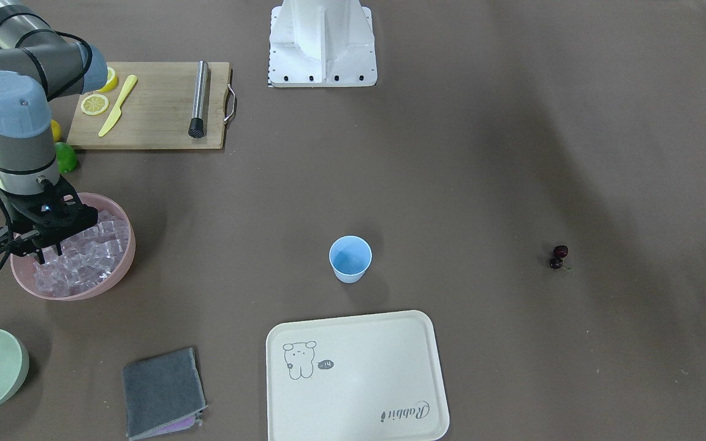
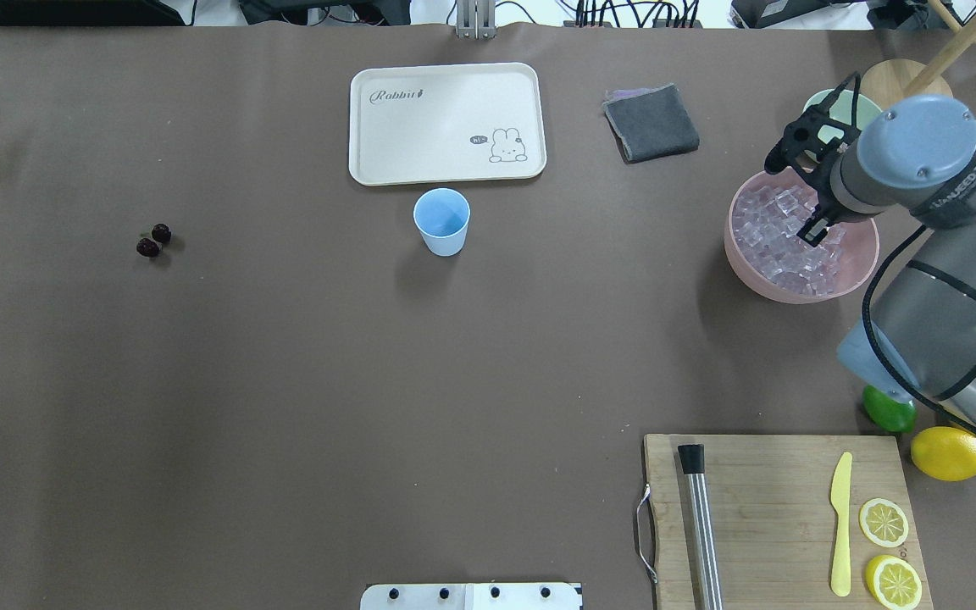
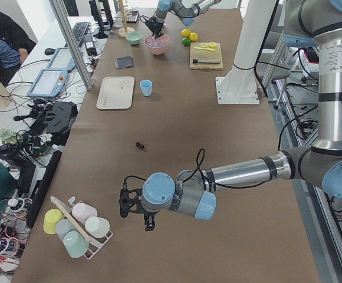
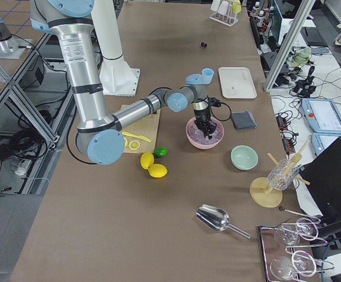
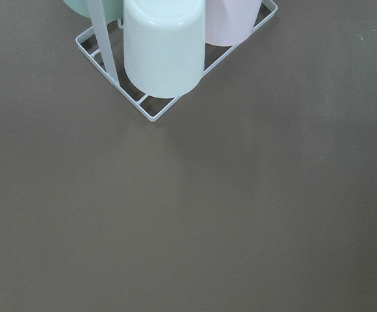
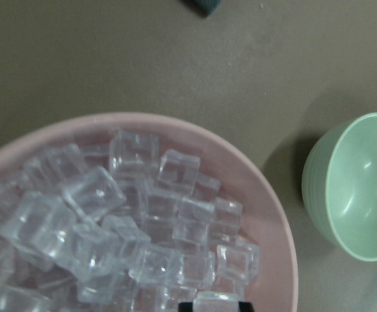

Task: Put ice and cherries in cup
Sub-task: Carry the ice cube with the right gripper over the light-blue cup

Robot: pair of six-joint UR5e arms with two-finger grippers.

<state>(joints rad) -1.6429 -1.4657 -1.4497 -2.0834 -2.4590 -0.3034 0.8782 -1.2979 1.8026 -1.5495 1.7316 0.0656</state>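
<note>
The ice (image 1: 92, 257) fills a pink bowl (image 1: 123, 269) at the table's right end. My right gripper (image 1: 48, 251) reaches down into this bowl. In the right wrist view its fingertips (image 6: 186, 306) stand against both sides of one ice cube (image 6: 218, 299). The light-blue cup (image 1: 350, 258) stands upright and empty mid-table, also seen from overhead (image 2: 442, 220). The cherries (image 1: 558, 257) lie on the bare table far to the left (image 2: 153, 241). My left gripper (image 3: 137, 215) hovers near a cup rack, far from the cherries; it is open.
A pale green bowl (image 6: 354, 188) sits just beyond the pink bowl. A cream tray (image 1: 353, 380) and a grey cloth (image 1: 163, 392) lie past the cup. A cutting board (image 1: 157, 116) holds lemon slices, a knife and a metal rod. A lime (image 1: 66, 158) is beside it.
</note>
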